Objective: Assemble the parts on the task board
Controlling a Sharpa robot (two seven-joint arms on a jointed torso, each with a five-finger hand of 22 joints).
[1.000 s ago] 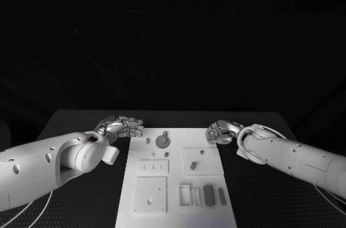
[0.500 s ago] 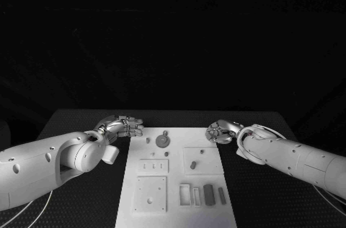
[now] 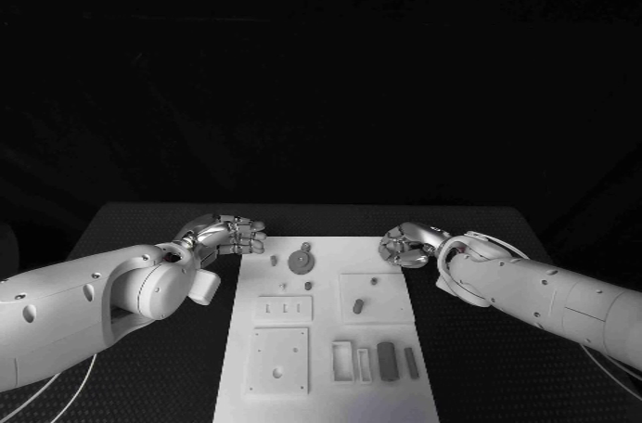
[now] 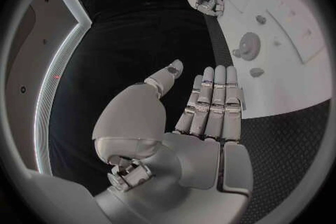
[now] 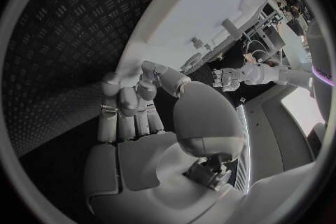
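The white task board (image 3: 327, 330) is lying in the middle of the black table (image 3: 134, 228), and I am placing everything else against it. The left hand (image 3: 230, 234) is hovering just off the board's far left corner, over the table; in the left wrist view (image 4: 203, 106) its fingers are lying straight and close together with the thumb apart, and nothing is in it. The right hand (image 3: 408, 244) is sitting at the board's far right corner, its fingers curling inward; the right wrist view (image 5: 136, 106) is showing them bent toward the thumb with nothing between them.

On the board, a round grey part (image 3: 302, 260) is lying near the far edge, with a small oval part (image 3: 359, 305) resting on a raised square plate toward the right side. Two dark bar-shaped parts (image 3: 387, 361) are lying side by side near the board's near right corner, beside some pale slots.
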